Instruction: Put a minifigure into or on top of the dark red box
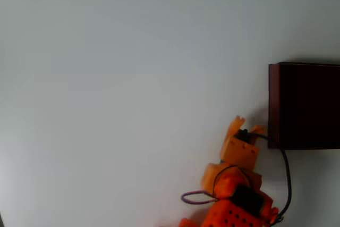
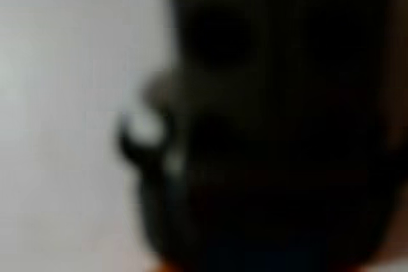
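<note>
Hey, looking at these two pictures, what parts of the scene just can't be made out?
- Wrist view: a large dark shape is too blurred and close to identify.
- Overhead view: the dark red box is cut off by the right edge.
- Overhead view: the orange gripper is small beside the box; whether its jaws are open or hold anything cannot be told.
- Overhead view: the arm's base is cut off by the bottom edge.

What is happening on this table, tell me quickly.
An orange robot arm reaches in from the bottom edge of the overhead view, its gripper beside the lower left corner of the dark red box on a white table. The wrist view is badly blurred: a large dark shape sits right against the lens, too soft to identify. Whether the gripper holds anything cannot be told, and nothing can be made out in the box's dark inside.
</note>
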